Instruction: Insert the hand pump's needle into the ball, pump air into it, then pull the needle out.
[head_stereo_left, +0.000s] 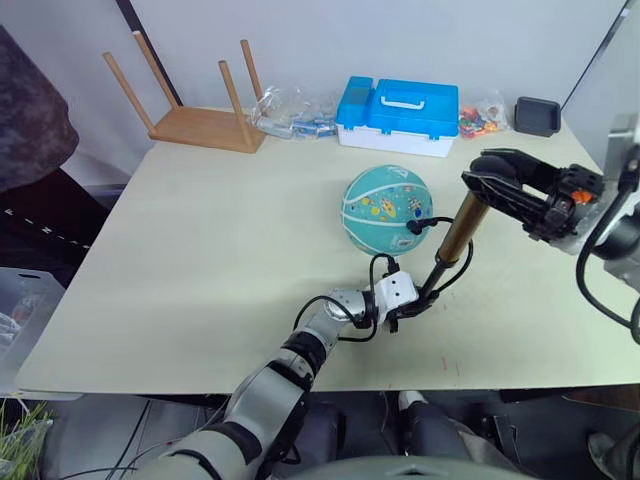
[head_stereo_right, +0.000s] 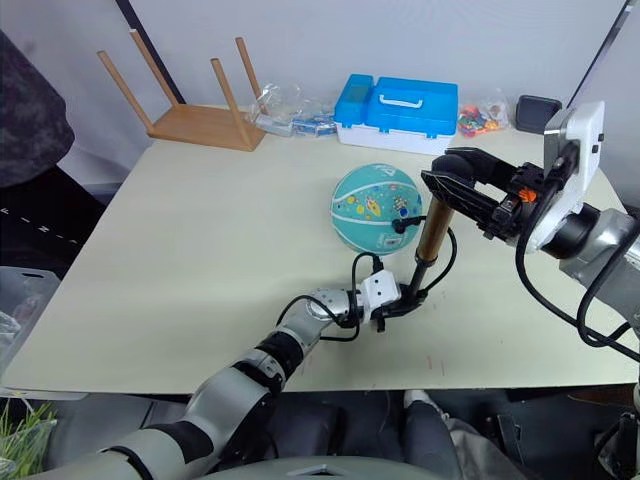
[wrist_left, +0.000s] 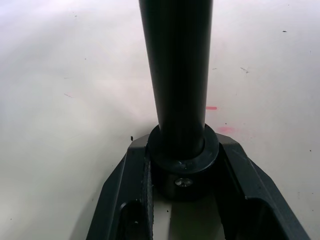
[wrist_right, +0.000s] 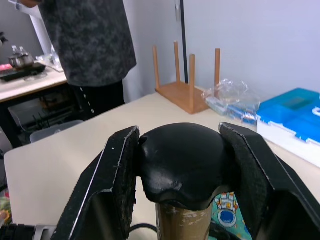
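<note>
Behind ball (head_stereo_left: 386, 209), closed blue case (head_stereo_left: 400, 114); contents unseen.

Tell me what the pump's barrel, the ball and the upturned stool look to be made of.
Hand pump barrel: likely metal, bronze-gold satin sheen. Ball: probably rubber, matte teal skin with printed cartoons. Stool: wood, warm unpainted colour on legs and seat.
</note>
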